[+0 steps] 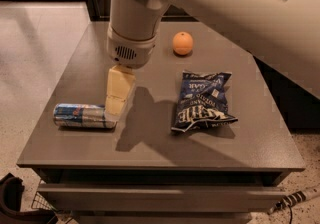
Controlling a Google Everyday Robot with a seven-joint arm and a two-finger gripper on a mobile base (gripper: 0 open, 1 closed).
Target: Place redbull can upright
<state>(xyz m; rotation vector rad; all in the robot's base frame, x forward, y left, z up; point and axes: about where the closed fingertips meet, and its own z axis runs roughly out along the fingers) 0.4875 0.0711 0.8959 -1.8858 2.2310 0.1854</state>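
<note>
One redbull can [82, 116]: lying on its side near the table's left front edge, long axis running left to right, blue and silver with a small red mark.
Gripper [115, 105]: cream-coloured, hanging from the white arm [132, 28], its tip at the can's right end, touching it or just above it; whether it is apart or together cannot be told.
Orange [183, 43]: toward the back, right of the arm.
Chip bag [202, 102]: dark blue, flat, well right of the can.
Table [150, 153]: grey top.
</note>
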